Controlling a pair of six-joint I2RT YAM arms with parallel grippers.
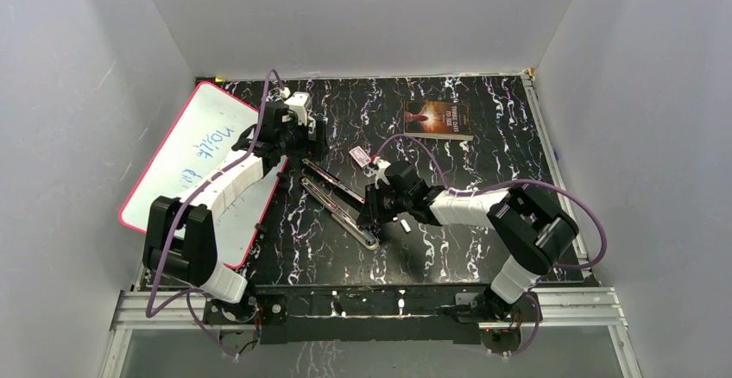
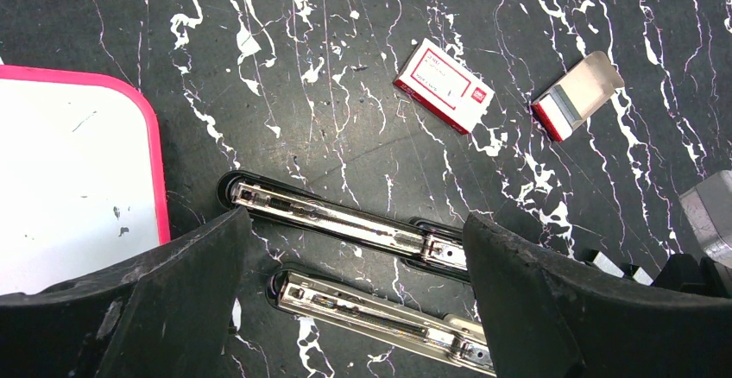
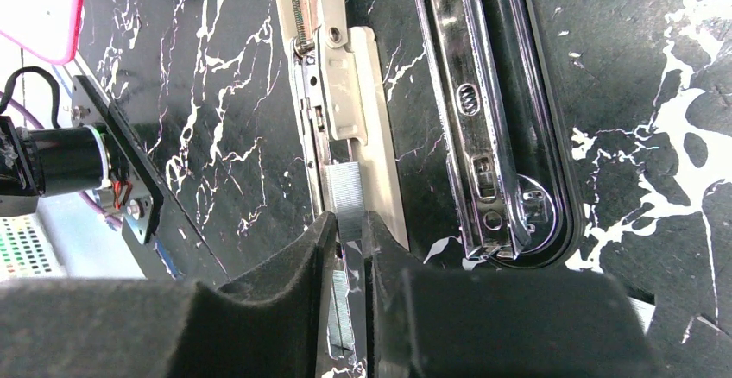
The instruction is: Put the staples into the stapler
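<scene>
– At mid-counter, where does your stapler [image 1: 338,198] stand?

– Swung fully open on the counter [image 1: 362,102], lying side by side with a second open one and running from far-left to near-right. You have the loading side exposed, so I'd call that part done.

– And the staples [image 3: 345,192]?

– One silvery strip is pinched in your right claw [image 3: 348,238], whose fingers are together on its sides. It hangs right over the near-right end of the magazine rail [image 3: 332,76], lined up along it. Its far end looks to be touching the rail, but you can't tell from the wrist view whether it is seated in the channel.

– What about your left claw [image 2: 358,223]?

– Spread wide and holding nothing. It hovers over the far-left end of the stapler, one finger on each side, not touching it as far as the pictures show. Your whiteboard [image 1: 194,158] lies just left of it.

– What's left, by your reckoning?

– You have to settle the strip down into the rail, let go, then fold the stapler closed. The opened staple box [image 2: 444,85] and its tray [image 2: 577,95] lie just beyond the stapler, on the far-right side.
</scene>
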